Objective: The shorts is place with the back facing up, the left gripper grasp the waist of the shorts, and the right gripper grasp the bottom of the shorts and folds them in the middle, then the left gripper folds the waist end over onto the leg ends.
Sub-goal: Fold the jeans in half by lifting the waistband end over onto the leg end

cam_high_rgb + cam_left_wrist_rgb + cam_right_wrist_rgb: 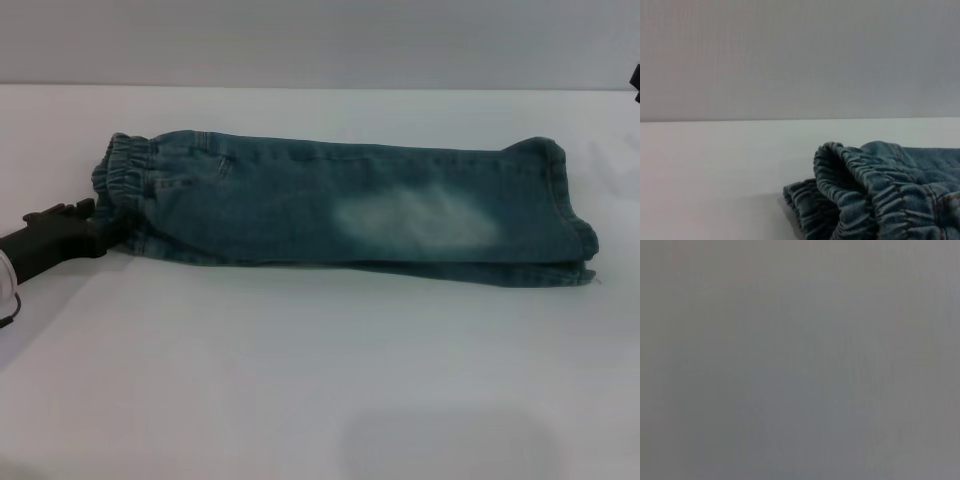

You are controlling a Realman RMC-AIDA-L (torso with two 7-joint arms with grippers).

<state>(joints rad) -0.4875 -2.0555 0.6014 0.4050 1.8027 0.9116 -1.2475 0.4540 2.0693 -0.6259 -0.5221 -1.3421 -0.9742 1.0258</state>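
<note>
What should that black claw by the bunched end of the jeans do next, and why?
Probably lift the waist of the shorts and carry it across to the leg ends: the shorts already lie folded lengthwise, and the left gripper sits right at the waist.

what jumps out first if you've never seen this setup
The denim shorts, already folded lengthwise into a long strip, lie across the middle of the white table, with a pale faded patch near their centre. At their gathered elastic waist, on the robot's left, the black left tool reaches in against the fabric. Only a dark sliver of the right arm shows at the far right edge.
</note>
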